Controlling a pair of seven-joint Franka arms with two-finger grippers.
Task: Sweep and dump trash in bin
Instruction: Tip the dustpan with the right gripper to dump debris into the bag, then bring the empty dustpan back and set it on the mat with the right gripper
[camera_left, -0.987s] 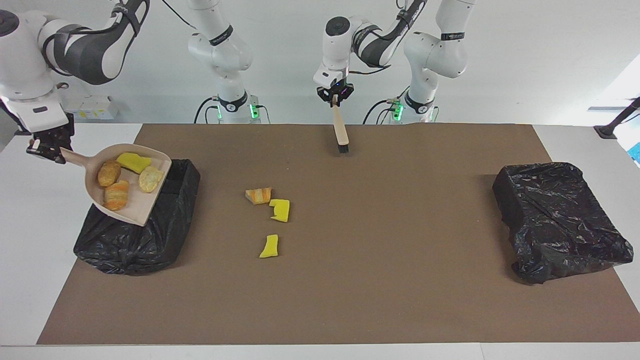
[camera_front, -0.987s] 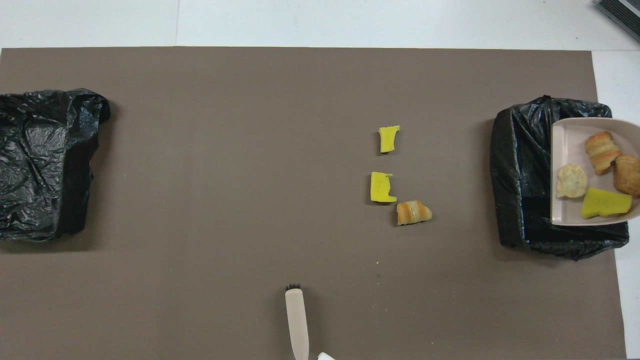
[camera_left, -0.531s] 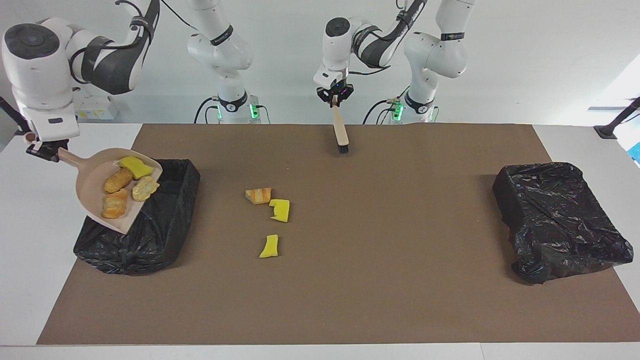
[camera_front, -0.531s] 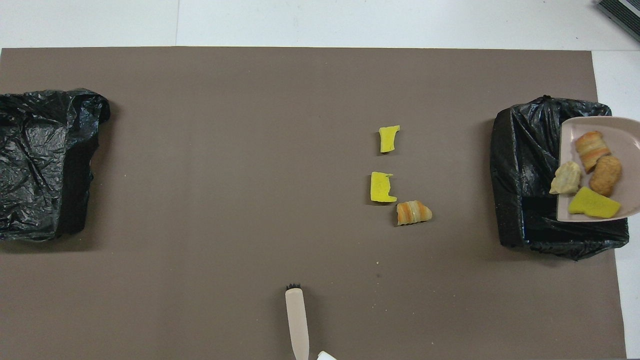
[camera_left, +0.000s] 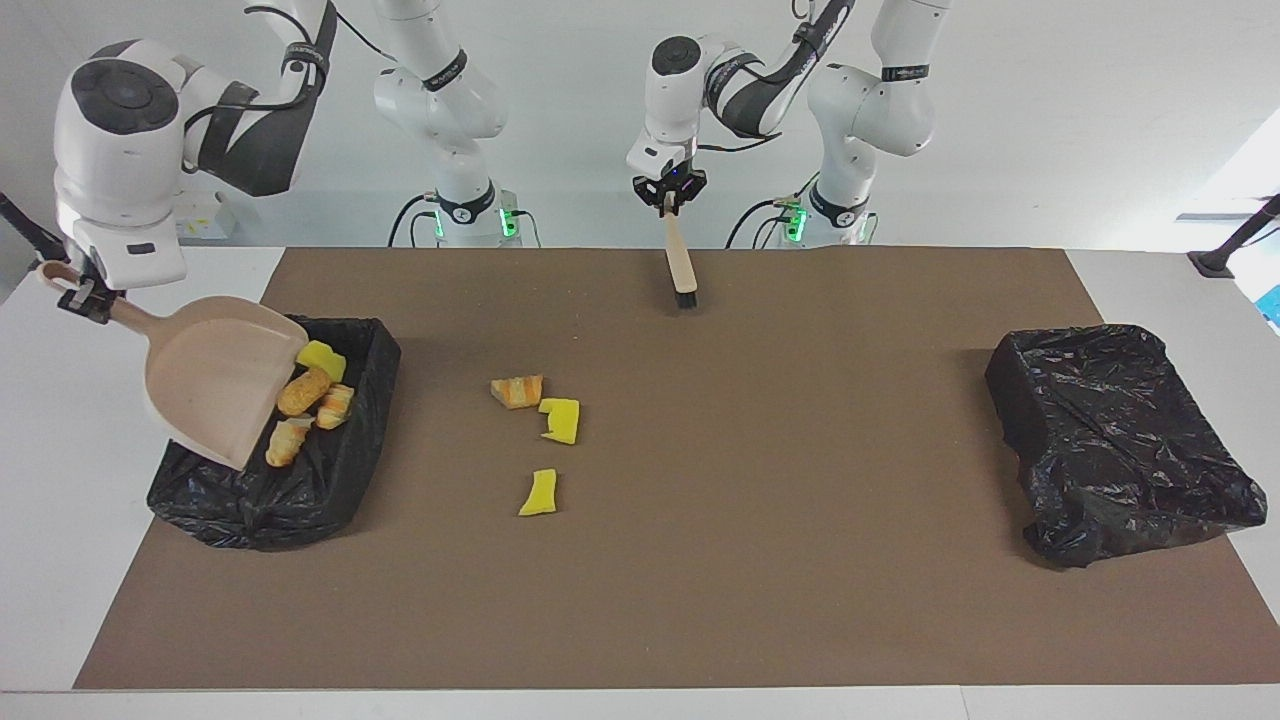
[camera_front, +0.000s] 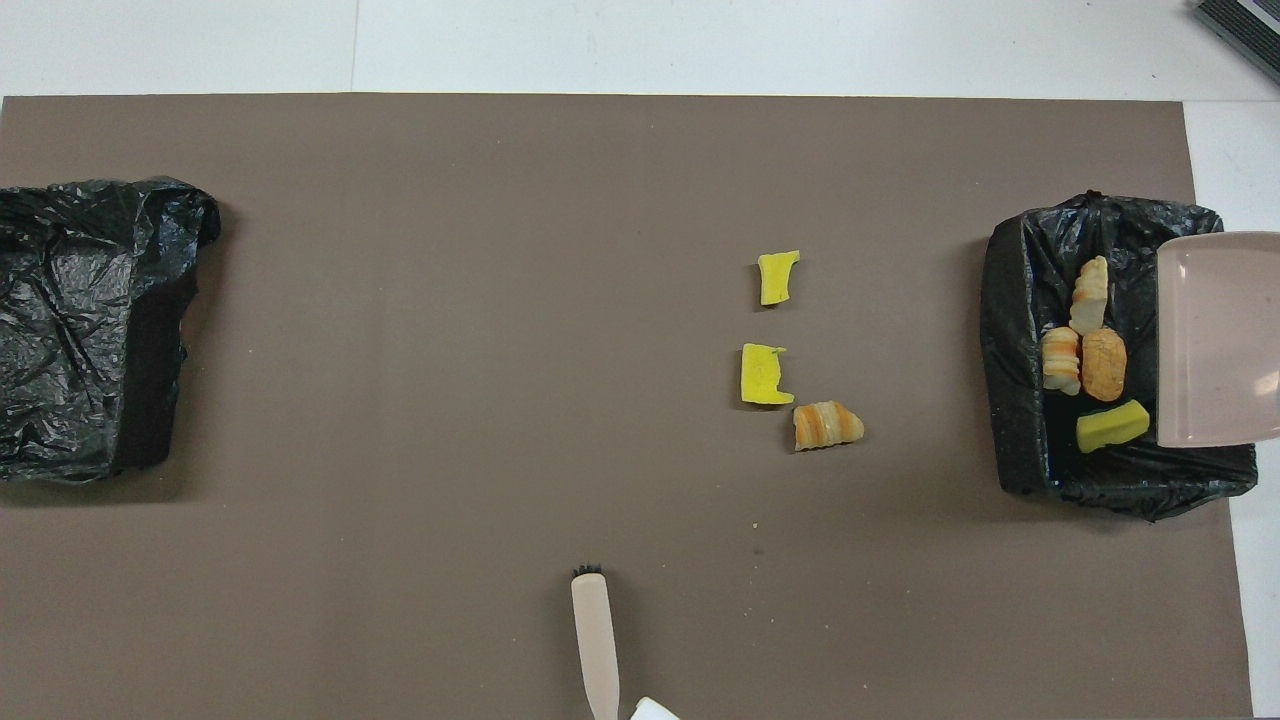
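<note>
We tip the dustpan (camera_left: 215, 375), right fingers (camera_left: 82, 297) clamped on its handle, over the bin (camera_left: 345, 440) at the worktop's right-arm end; trash (camera_left: 305, 390) slides in. Left fingers (camera_left: 668, 203) grip the brush (camera_left: 682, 262). Next: sweep the remaining chunks (camera_left: 540, 425).

Surface notes: matt mat, glossy bin liners, smooth plastic tools.

Brown mat (camera_left: 800, 560) on white worktop (camera_left: 60, 560): matt, paper-like, smooth. Bin (camera_left: 330, 470) below the right hand (camera_left: 82, 297), and second bin (camera_left: 1120, 440): black plastic film, crinkled, glossy highlights. Dustpan (camera_left: 215, 380) in that hand: beige plastic, smooth, slight sheen. Brush (camera_left: 681, 262) hanging from the left hand (camera_left: 668, 205): beige smooth handle, black bristles. Trash (camera_left: 305, 395) at the dustpan lip: yellow pieces look spongy and matt, tan ones ridged, bread-like. Arm shells: glossy white plastic.
</note>
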